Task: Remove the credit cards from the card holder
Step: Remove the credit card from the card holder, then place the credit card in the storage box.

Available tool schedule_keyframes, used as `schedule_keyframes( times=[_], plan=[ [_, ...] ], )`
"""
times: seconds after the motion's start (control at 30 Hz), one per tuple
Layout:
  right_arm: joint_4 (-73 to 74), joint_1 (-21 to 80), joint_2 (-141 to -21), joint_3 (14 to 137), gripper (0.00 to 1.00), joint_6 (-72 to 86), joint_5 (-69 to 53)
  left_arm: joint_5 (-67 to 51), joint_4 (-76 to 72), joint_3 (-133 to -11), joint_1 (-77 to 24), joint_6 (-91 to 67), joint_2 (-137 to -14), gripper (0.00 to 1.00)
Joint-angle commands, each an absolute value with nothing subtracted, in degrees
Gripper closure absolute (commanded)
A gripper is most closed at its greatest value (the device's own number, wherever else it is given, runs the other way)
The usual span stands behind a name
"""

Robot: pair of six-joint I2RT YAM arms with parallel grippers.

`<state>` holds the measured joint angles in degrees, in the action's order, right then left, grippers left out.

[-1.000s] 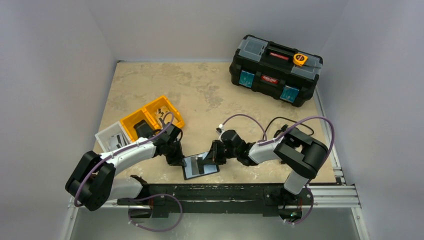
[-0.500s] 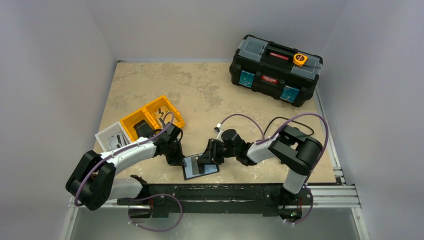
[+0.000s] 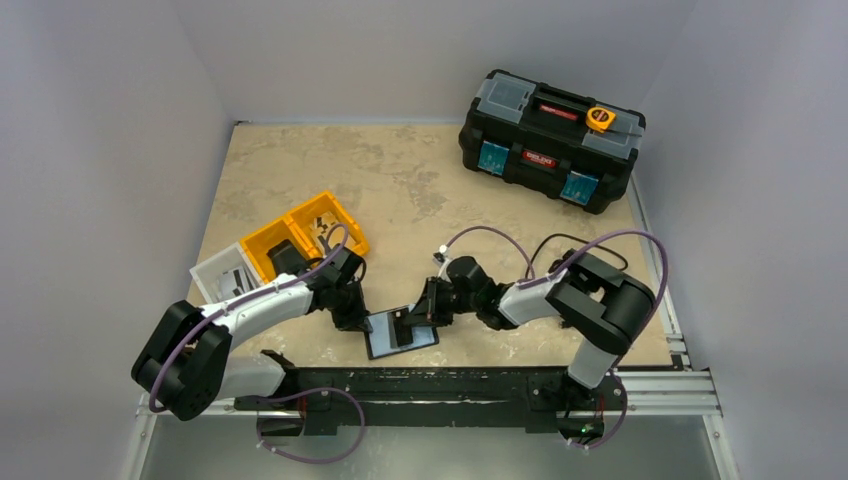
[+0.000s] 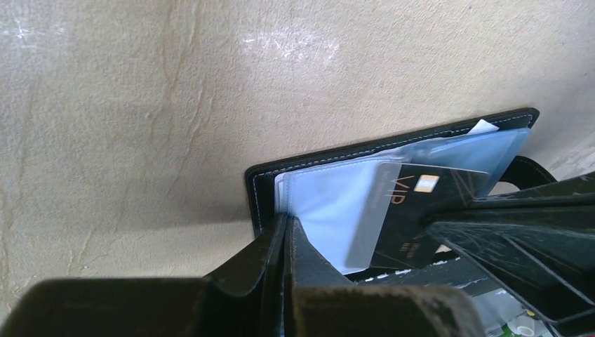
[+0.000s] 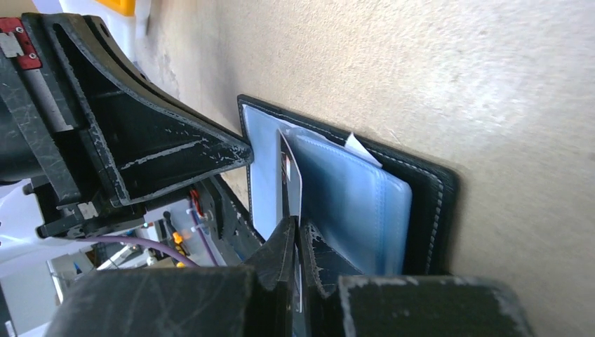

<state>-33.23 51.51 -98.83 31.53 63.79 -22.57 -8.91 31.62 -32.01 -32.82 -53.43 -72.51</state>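
Observation:
The black card holder lies open on the table near the front edge, its blue plastic sleeves facing up. My left gripper is shut on the holder's left edge, its jaws closed flat. My right gripper is shut on a dark credit card marked VIP, which sticks partly out of a sleeve. In the right wrist view the card stands edge-on beside the sleeves of the holder. Other cards are hidden.
Two orange bins and a white bin sit behind my left arm. A big black toolbox with an orange tape measure stands at the far right. The metal rail runs along the front edge.
My right gripper shifted slightly left, then back right, staying shut on the card. The left gripper and holder have not moved.

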Motion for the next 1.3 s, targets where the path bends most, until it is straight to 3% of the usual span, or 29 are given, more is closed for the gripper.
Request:
schedule_keyframes(
  times=[0.0,0.4,0.6,0.77,1.13,1.27],
  plan=[
    [-25.0,49.4,-94.0,29.9,1.00,59.7,-17.8,-0.2,35.3,-31.0,-32.8,-52.4,-73.7,1.00],
    [-17.2,48.6,-85.1,32.3,1.00,56.8,-17.3,-2.2,37.1,-35.3,-32.8,-50.4,-69.9,0.97],
    [-14.9,48.0,-82.5,35.9,1.00,56.5,-19.4,-3.5,42.6,-43.0,-32.5,-46.8,-61.2,0.56],
    [-18.8,45.3,-81.6,38.7,1.00,58.2,-27.7,-14.5,40.8,-44.5,-28.1,-44.3,-55.0,0.36],
    [-32.4,44.8,-81.9,43.7,1.00,67.9,-38.8,-33.5,31.1,-42.0,-23.1,-48.5,-46.8,0.35],
    [-35.2,45.0,-81.7,43.6,1.00,70.0,-39.6,-36.2,28.0,-41.4,-22.9,-50.6,-46.4,0.41]
  ],
)
